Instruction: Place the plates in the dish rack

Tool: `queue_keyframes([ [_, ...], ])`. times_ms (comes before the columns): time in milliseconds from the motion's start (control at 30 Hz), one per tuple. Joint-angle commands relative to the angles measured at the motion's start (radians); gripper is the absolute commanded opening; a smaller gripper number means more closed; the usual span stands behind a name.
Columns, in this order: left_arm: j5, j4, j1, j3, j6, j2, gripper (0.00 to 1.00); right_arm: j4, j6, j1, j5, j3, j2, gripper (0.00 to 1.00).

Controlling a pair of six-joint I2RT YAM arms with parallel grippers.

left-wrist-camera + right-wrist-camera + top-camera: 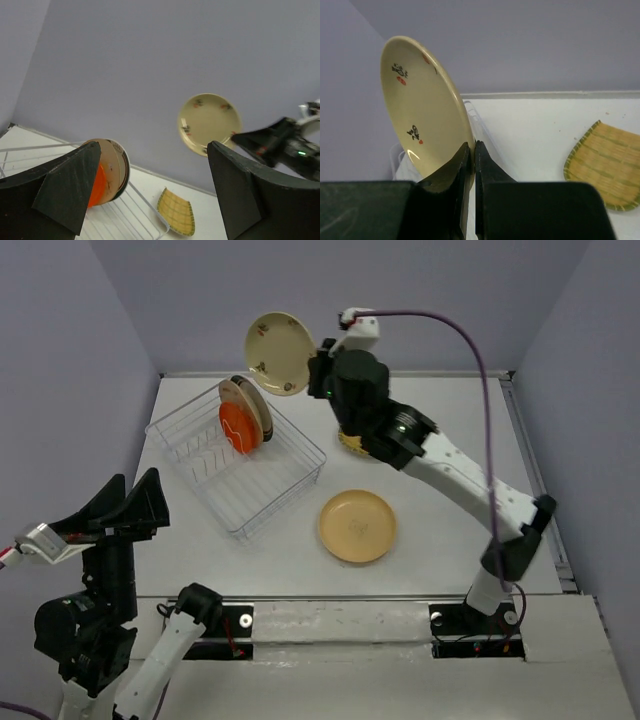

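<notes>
table (450,410): white, flat | walls (420,290): plain lavender, on three sides | grey strip (535,465): along table's right edge

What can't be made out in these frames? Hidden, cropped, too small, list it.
- Top view: yellow woven plate sits mostly under the right arm; only a sliver shows.
- Top and left wrist views: count of racked plates in the dish rack; they overlap, and the left gripper blocks some.
- Right wrist view: rack is almost wholly behind the held cream plate and the right gripper.
</notes>
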Motion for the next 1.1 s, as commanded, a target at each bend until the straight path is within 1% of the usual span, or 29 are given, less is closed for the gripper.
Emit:
queue_keyframes([
  [0,-0.025,0.057,-0.001,0.090,0.029,-0.049,0.99,-0.052,-0.230,0.113,0.276,0.435,0.411,0.07],
  [33,-0.028,0.067,-0.001,0.102,0.035,-0.055,0.99,-0.054,-0.284,0.141,0.290,0.606,0.480,0.07],
  [100,-0.025,0.079,-0.003,0.107,0.041,-0.069,0.99,-0.054,-0.330,0.163,0.303,0.754,0.608,0.07],
  [133,-0.026,0.085,-0.003,0.107,0.041,-0.081,0.99,-0.049,-0.349,0.172,0.321,0.811,0.712,0.07],
  [167,-0.022,0.099,-0.004,0.096,0.043,-0.088,0.99,-0.031,-0.399,0.187,0.329,0.851,0.752,0.07],
  [200,-0.020,0.106,-0.004,0.086,0.043,-0.094,0.99,0.009,-0.425,0.187,0.341,0.850,0.778,0.07],
  [233,-0.018,0.120,-0.006,0.072,0.043,-0.109,0.99,0.147,-0.503,0.202,0.368,0.809,0.798,0.07],
  [267,-0.015,0.151,-0.009,0.031,0.041,-0.118,0.99,0.234,-0.548,0.203,0.379,0.761,0.800,0.07],
  [300,-0.015,0.166,-0.018,0.006,0.043,-0.135,0.99,0.358,-0.582,0.216,0.398,0.723,0.809,0.07],
  [333,-0.020,0.182,-0.021,-0.017,0.043,-0.135,0.99,0.359,-0.605,0.216,0.399,0.751,0.832,0.07],
  [367,-0.029,0.206,-0.024,-0.061,0.041,-0.140,0.99,0.372,-0.631,0.216,0.399,0.796,0.902,0.07],
  [433,-0.037,0.237,-0.029,-0.097,0.041,-0.169,0.99,0.458,-0.703,0.216,0.378,0.860,0.967,0.07],
  [467,-0.043,0.246,-0.030,-0.127,0.043,-0.170,0.99,0.484,-0.711,0.216,0.370,0.858,1.004,0.07],
  [633,-0.063,0.283,-0.035,-0.187,0.037,-0.166,0.99,0.535,-0.715,0.216,0.362,0.831,1.056,0.07],
  [733,-0.049,0.289,-0.027,-0.207,0.029,-0.152,0.99,0.567,-0.735,0.216,0.366,0.831,1.084,0.07],
  [800,-0.025,0.294,-0.010,-0.212,0.017,-0.111,0.99,0.598,-0.746,0.207,0.370,0.844,1.105,0.07],
  [867,0.014,0.304,0.029,-0.229,0.000,-0.105,0.99,0.600,-0.719,0.207,0.366,0.844,1.111,0.07],
  [1067,0.020,0.307,0.040,-0.246,0.000,-0.088,0.99,0.595,-0.686,0.207,0.375,0.813,1.136,0.07],
])
